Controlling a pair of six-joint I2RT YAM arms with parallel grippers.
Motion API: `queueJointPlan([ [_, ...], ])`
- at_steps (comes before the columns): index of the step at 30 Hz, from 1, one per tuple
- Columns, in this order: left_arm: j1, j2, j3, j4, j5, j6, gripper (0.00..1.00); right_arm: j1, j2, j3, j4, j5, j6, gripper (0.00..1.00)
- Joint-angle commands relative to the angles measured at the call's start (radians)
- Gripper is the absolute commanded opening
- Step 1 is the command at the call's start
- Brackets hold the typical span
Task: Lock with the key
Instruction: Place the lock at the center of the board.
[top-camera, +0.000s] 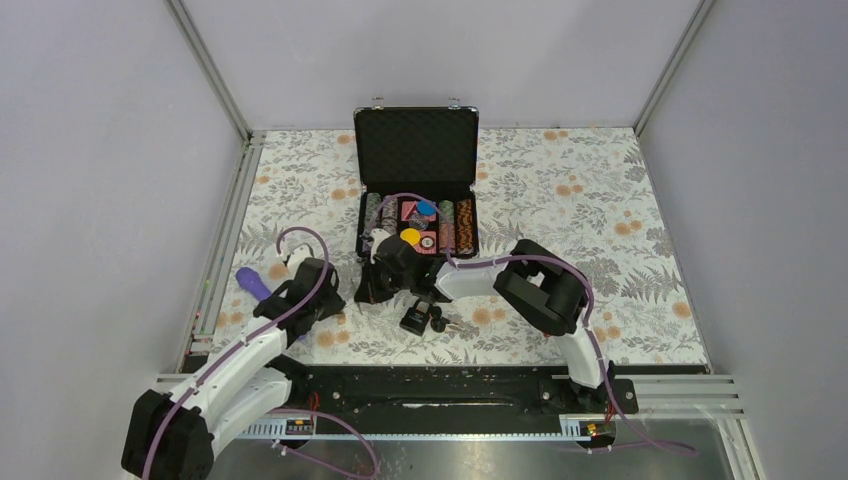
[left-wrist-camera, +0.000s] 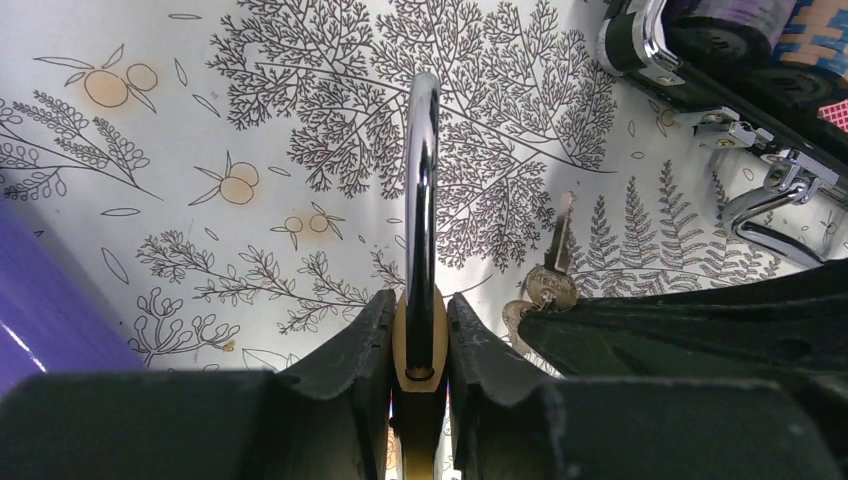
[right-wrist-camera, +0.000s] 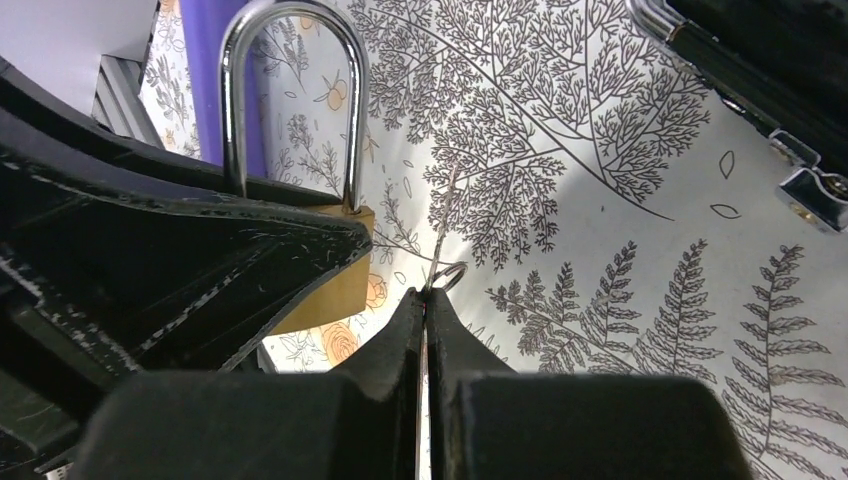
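In the left wrist view my left gripper (left-wrist-camera: 421, 312) is shut on the brass body of a padlock (left-wrist-camera: 420, 345). Its chrome shackle (left-wrist-camera: 423, 180) stands up out of the jaws. A small bunch of keys (left-wrist-camera: 551, 286) hangs just right of the padlock and apart from it. In the right wrist view my right gripper (right-wrist-camera: 426, 300) is shut on a key, seen edge-on (right-wrist-camera: 441, 235), with its ring (right-wrist-camera: 452, 272) at the fingertips. The padlock (right-wrist-camera: 340, 285) sits left of it. In the top view the left gripper (top-camera: 335, 296) and right gripper (top-camera: 372, 288) meet in front of the case.
An open black case (top-camera: 417, 150) of poker chips lies behind the grippers; its handle (left-wrist-camera: 770, 215) and edge (right-wrist-camera: 760, 50) are close by. A purple object (top-camera: 252, 282) lies left of the left gripper. Small black objects (top-camera: 421, 318) lie near the front.
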Motion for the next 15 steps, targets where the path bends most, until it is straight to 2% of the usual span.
queueJointPlan([
  [1, 0.025, 0.002, 0.010, 0.080, 0.038, 0.001, 0.22, 0.008, 0.030, 0.058, 0.040, 0.003, 0.024, 0.00],
  [3, 0.030, -0.004, 0.012, 0.070, 0.031, -0.002, 0.36, 0.008, 0.048, 0.066, 0.039, -0.011, 0.033, 0.01],
  [7, 0.033, -0.035, 0.023, 0.032, -0.007, -0.010, 0.59, 0.008, 0.077, 0.111, -0.002, -0.058, 0.061, 0.15],
  [15, 0.038, -0.136, 0.091, -0.110, -0.145, -0.051, 0.67, 0.006, 0.066, 0.113, -0.005, -0.110, 0.097, 0.39],
])
